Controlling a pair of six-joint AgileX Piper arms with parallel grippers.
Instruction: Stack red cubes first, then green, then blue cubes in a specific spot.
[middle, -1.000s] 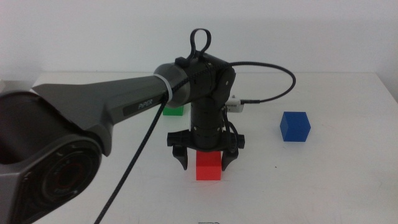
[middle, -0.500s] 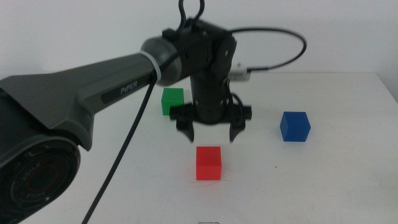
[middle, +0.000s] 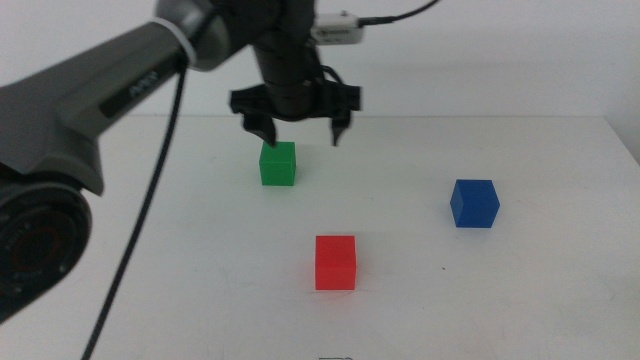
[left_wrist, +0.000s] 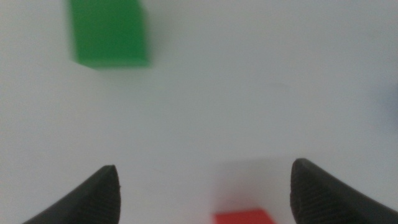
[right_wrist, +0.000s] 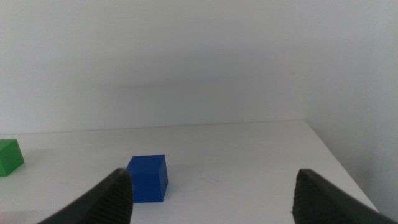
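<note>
Green cube (middle: 278, 163) sits under the left end effector (middle: 296, 128), jaws spread, empty.

Three cubes sit on one white desk (middle: 560, 290), one of each colour: one red cube (middle: 335, 262); one green cube (middle: 278, 163); one blue cube (middle: 473, 203); none is stacked, each stands alone, apart from the others. Two grippers appear in all: the left gripper (middle: 293, 128), seen from the middle camera with two dark jaws spread wide and nothing between them; the right gripper (right_wrist: 211, 193), seen only from its own wrist camera, likewise with two jaws apart; one arm is visible over the desk.
</note>
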